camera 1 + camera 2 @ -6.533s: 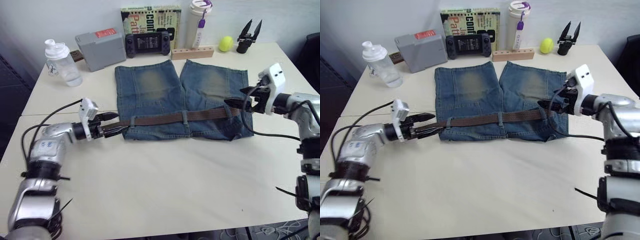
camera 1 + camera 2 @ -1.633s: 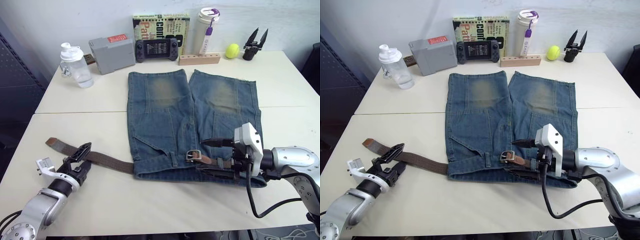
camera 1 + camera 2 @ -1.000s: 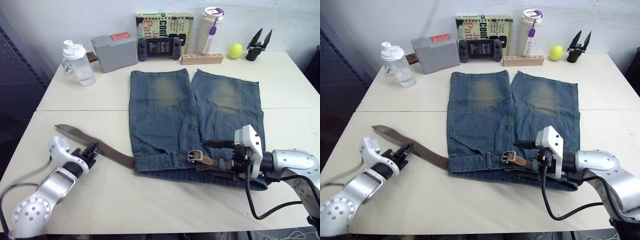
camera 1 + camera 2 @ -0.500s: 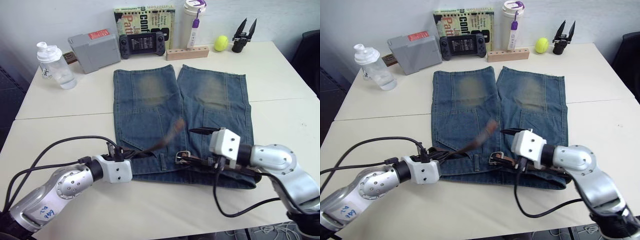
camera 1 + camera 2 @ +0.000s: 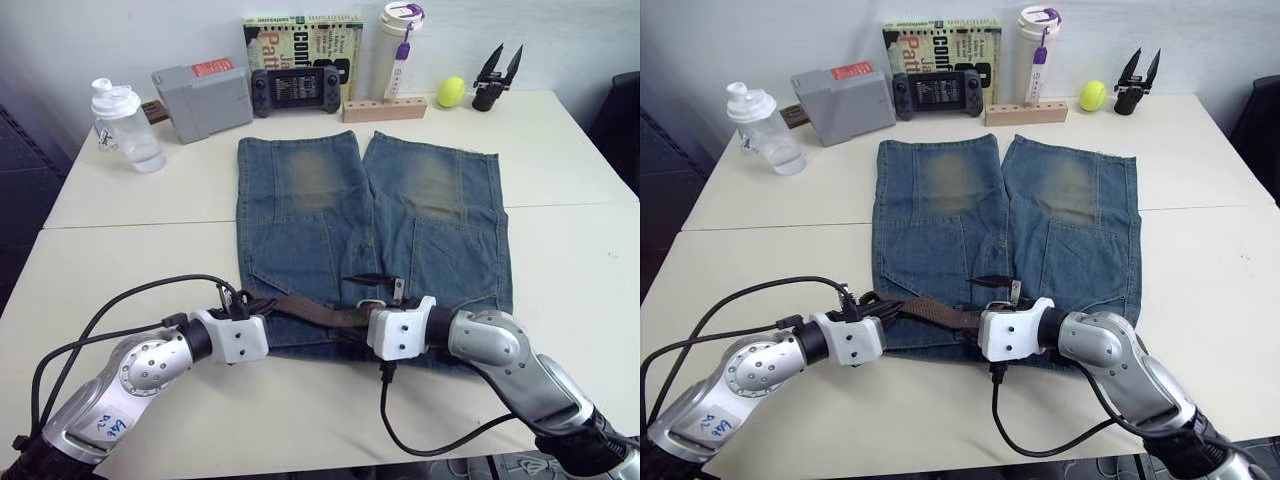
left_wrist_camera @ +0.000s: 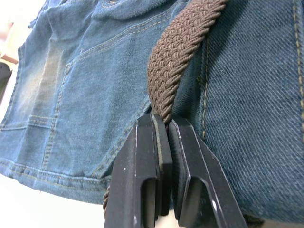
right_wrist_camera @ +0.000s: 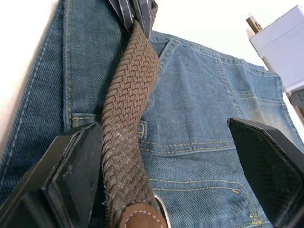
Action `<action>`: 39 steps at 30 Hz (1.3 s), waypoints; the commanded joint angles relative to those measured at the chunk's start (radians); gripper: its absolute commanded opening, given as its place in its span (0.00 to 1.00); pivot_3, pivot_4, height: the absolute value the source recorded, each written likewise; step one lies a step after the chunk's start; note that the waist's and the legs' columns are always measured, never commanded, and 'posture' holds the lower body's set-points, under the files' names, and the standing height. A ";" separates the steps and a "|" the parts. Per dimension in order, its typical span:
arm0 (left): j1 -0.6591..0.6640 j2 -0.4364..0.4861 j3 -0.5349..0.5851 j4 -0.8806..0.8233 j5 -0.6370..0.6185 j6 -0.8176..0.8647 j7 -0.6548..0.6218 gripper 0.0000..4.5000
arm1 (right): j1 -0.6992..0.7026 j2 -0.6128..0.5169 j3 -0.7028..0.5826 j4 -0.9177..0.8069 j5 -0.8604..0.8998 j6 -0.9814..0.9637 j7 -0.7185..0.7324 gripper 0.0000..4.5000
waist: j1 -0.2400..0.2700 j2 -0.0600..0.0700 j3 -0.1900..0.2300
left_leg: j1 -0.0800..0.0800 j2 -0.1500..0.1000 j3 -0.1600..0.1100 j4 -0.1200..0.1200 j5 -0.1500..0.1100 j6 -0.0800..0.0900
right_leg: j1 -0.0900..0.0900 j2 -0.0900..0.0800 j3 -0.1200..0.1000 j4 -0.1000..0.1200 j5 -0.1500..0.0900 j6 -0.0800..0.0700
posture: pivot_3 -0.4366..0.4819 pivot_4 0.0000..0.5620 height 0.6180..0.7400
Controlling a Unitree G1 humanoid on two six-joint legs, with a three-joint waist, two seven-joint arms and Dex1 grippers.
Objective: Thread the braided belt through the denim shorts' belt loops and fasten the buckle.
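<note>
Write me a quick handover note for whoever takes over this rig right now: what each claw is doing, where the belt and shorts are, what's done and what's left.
Left claw: shut on the braided belt, pinching the strap near the shorts' waist.
Right claw: open, fingers straddling the belt near its leather end, not gripping it.
Denim shorts: flat on the table, waistband toward the robot, legs pointing away.
Belt: lies along the waistband between the two claws; buckle sits mid-waist, beside the right claw.
Done: belt is brought to the waistband; how many belt loops it passes through can't be confirmed.
Left: check the loops, then fasten the buckle.
</note>
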 commanded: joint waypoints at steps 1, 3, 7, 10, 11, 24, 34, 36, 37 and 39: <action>0.028 -0.027 0.048 -0.007 0.014 0.002 -0.009 0.00 | 0.017 -0.011 -0.062 -0.021 0.009 -0.023 -0.004 0.81 | 0.002 0.000 0.000 | 0.000 0.000 0.000 0.000 0.000 0.000 | 0.000 0.000 0.000 0.000 0.000 0.000 | 0.48 0.27 0.92; 0.036 -0.044 0.061 -0.006 0.013 0.001 -0.015 0.00 | 0.031 -0.022 -0.086 -0.034 0.017 -0.010 0.005 0.64 | 0.005 0.000 0.000 | 0.000 0.000 0.000 0.000 0.000 0.000 | 0.000 0.000 0.000 0.000 0.000 0.000 | 0.48 0.27 0.92; 0.046 -0.076 0.086 -0.006 0.007 0.000 -0.027 0.00 | 0.047 -0.034 -0.119 -0.034 0.015 -0.004 0.014 0.17 | 0.006 0.000 0.000 | 0.000 0.000 0.000 0.000 0.000 0.000 | 0.000 0.000 0.000 0.000 0.000 0.000 | 0.48 0.27 0.92; 0.051 -0.099 0.099 -0.001 0.001 -0.003 -0.036 0.00 | 0.050 -0.034 -0.121 -0.021 0.007 -0.008 0.017 0.04 | 0.006 0.000 0.000 | 0.000 0.000 -0.001 0.000 0.000 0.000 | 0.000 0.000 0.000 0.001 0.000 0.000 | 0.48 0.27 0.92; 0.049 -0.101 0.100 0.001 0.004 -0.002 -0.040 0.00 | 0.052 -0.031 -0.120 -0.021 0.008 -0.008 0.019 0.04 | 0.006 0.000 0.000 | 0.000 0.000 -0.001 0.000 0.000 0.000 | 0.000 0.000 0.000 0.001 0.000 0.000 | 0.48 0.27 0.92; 0.065 -0.171 0.147 -0.033 -0.032 0.027 -0.084 0.00 | 0.143 -0.047 -0.196 -0.159 0.201 0.084 0.105 0.61 | 0.007 -0.001 -0.001 | 0.000 0.000 -0.007 0.001 0.000 0.001 | 0.001 0.000 -0.001 0.000 0.000 0.000 | 0.48 0.27 0.92; 0.076 -0.200 0.169 -0.057 -0.042 0.034 -0.109 0.00 | 0.132 -0.038 -0.159 -0.075 0.064 0.054 0.044 0.61 | 0.007 -0.001 -0.001 | 0.001 0.000 -0.007 0.001 0.000 0.001 | 0.002 -0.001 -0.001 0.001 0.000 0.000 | 0.48 0.27 0.92; 0.076 -0.202 0.172 -0.057 -0.043 0.034 -0.112 0.00 | 0.134 -0.040 -0.149 -0.069 0.053 0.047 0.043 0.61 | 0.007 -0.002 -0.001 | 0.001 0.000 -0.007 0.001 0.000 0.001 | 0.002 0.000 -0.001 0.001 0.000 0.000 | 0.48 0.27 0.92; 0.075 -0.203 0.173 -0.057 -0.043 0.035 -0.114 0.00 | 0.134 -0.035 -0.146 -0.068 0.049 0.048 0.038 0.61 | 0.007 -0.002 -0.001 | 0.001 0.000 -0.007 0.001 0.000 0.001 | 0.002 0.000 -0.001 0.001 0.000 0.000 | 0.48 0.27 0.92; 0.076 -0.205 0.176 -0.057 -0.043 0.035 -0.118 0.00 | 0.133 -0.029 -0.140 -0.066 0.041 0.046 0.033 0.61 | 0.007 -0.002 -0.001 | 0.000 0.000 -0.007 0.001 0.000 0.001 | 0.002 0.000 -0.001 0.001 0.000 0.000 | 0.48 0.27 0.92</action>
